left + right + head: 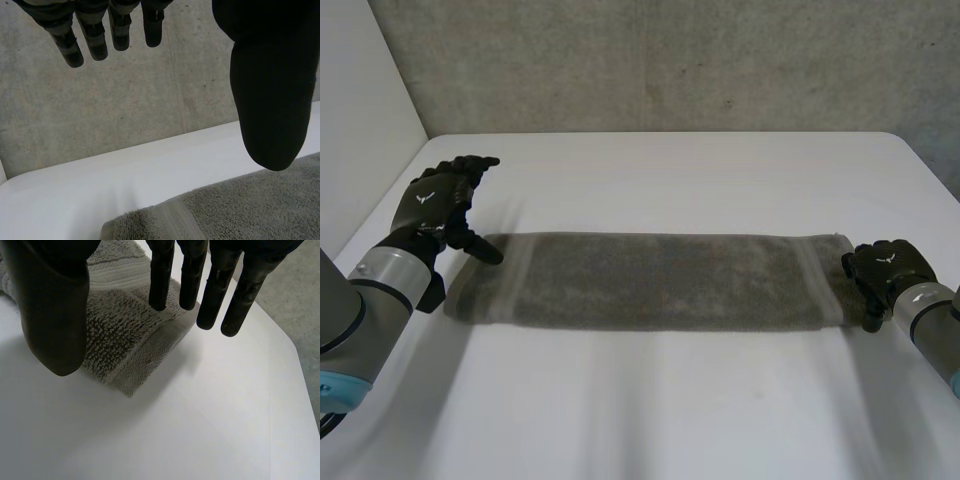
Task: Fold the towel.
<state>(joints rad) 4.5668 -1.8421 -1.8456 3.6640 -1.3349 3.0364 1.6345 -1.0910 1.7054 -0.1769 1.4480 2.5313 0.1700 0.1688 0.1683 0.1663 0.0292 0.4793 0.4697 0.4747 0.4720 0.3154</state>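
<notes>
Towel (pixel 660 280): far left corner visible just beyond left thumb. Right arm (pixel 932 312): cut off by head view's edge.

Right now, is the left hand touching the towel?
No. In the head view the thumb of the left hand overlaps the towel, but the hand is well above it.

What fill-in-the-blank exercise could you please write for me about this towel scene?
1. The grey towel lies flat on a ____ table.
2. The left hand, fingers straight, holds ____.
3. The right hand, fingers straight, is at the towel's ____ end.
Missing words: white; nothing; right.
</notes>
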